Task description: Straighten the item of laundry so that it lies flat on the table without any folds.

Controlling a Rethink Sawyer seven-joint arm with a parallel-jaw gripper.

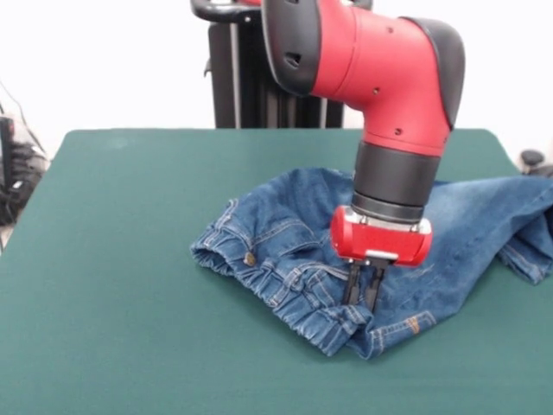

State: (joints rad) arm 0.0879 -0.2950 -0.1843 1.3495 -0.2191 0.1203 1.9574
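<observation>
The item of laundry, a small pair of blue jeans, lies crumpled on the right half of the green table. Its elastic waistband faces the front left, bunched and rippled. The legs trail off to the right, folded over near the table's right edge. My gripper comes down at a slant from the red arm onto the jeans just behind the waistband. Its black fingers stand close together, tips sunk in the denim and pinching a fold of it.
Bare green felt stretches over the left half and along the front of the table. Cables hang beyond the left edge. A small dark object sits past the far right corner.
</observation>
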